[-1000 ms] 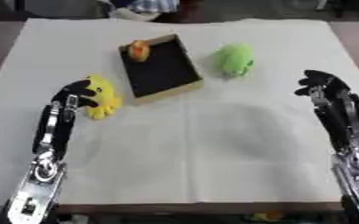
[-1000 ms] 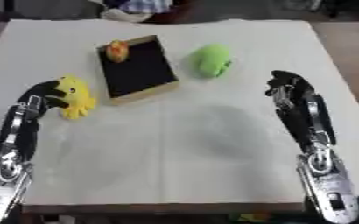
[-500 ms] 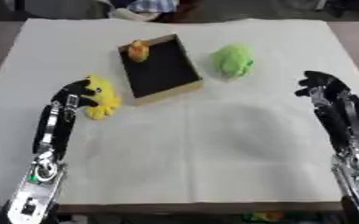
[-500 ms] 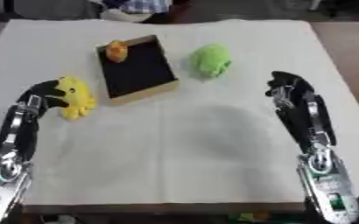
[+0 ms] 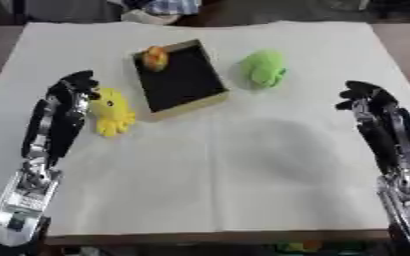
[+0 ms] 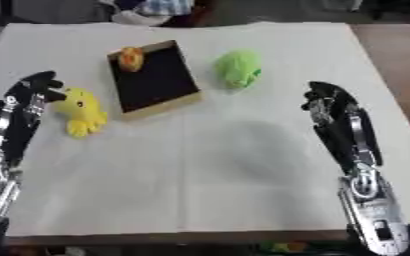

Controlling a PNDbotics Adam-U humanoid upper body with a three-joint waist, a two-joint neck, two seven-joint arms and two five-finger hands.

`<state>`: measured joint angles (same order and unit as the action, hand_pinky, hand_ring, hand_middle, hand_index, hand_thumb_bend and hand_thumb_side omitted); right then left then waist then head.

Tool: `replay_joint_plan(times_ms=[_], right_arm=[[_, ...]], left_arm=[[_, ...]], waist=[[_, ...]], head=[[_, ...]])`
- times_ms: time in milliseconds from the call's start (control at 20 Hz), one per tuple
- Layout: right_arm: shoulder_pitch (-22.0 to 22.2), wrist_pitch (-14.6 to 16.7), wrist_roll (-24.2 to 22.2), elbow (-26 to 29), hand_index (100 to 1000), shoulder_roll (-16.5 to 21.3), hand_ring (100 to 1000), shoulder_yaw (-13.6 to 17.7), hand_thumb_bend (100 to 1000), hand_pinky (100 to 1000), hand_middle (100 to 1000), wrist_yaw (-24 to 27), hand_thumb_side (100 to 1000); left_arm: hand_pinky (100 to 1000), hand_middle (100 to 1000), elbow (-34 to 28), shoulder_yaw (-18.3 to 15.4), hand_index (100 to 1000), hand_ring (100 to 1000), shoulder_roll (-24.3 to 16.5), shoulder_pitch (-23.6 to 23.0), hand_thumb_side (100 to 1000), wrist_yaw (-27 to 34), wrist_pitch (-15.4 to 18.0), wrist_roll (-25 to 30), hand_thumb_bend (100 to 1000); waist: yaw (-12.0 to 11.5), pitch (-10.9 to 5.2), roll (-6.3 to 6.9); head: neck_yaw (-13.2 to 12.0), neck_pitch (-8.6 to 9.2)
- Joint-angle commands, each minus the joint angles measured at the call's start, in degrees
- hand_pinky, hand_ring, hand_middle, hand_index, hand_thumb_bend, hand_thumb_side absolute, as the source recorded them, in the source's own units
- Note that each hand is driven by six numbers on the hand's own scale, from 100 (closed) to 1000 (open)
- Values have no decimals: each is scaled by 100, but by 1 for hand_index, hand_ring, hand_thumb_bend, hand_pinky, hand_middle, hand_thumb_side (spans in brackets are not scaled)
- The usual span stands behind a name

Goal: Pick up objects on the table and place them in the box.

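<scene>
A black box [image 5: 181,80] with a pale wooden rim lies askew at the table's far middle, and a small orange toy [image 5: 155,57] sits in its far corner. To its left on the cloth lies a yellow plush toy [image 5: 113,111]. My left hand [image 5: 71,91] is right beside that toy's left side, fingers curled, holding nothing. A green plush toy [image 5: 263,68] lies to the right of the box. My right hand [image 5: 363,95] hovers at the right, well apart from the green toy, fingers curled on nothing.
A white cloth [image 5: 235,170] covers the table, with brown table edge [image 5: 399,35] showing at the far right. Some cloth and dark shapes [image 5: 169,7] lie beyond the far edge.
</scene>
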<state>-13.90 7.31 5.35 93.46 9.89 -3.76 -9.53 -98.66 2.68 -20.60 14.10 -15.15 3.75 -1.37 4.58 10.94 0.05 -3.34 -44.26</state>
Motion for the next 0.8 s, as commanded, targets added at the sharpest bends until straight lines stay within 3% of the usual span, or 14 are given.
replay_joint_plan(times_ms=[50, 300, 450, 800], right_arm=[[-28, 11, -3, 112, 774, 99, 617, 9, 100, 779, 634, -41, 716], [-26, 14, -17, 107, 774, 106, 617, -5, 100, 779, 634, -40, 716], [-23, 13, -24, 99, 774, 110, 617, -13, 100, 779, 634, -40, 716], [-4, 15, -43, 76, 775, 128, 617, -28, 100, 779, 634, -44, 716]], left_arm=[[828, 750, 50, 173, 885, 743, -615, 275, 679, -301, -166, 294, 100], [840, 787, 405, 559, 913, 777, -1450, 780, 585, -817, -392, 810, 109], [841, 801, 609, 677, 925, 787, -1875, 1109, 587, -1133, -447, 1606, 191], [823, 805, 1576, 1181, 929, 782, -2330, 1961, 596, -1283, -709, 2373, 273]], waist=[[13, -123, 94], [58, -133, 110], [78, -146, 114], [91, -187, 132]], head=[[35, 14], [29, 14], [31, 14], [70, 14]])
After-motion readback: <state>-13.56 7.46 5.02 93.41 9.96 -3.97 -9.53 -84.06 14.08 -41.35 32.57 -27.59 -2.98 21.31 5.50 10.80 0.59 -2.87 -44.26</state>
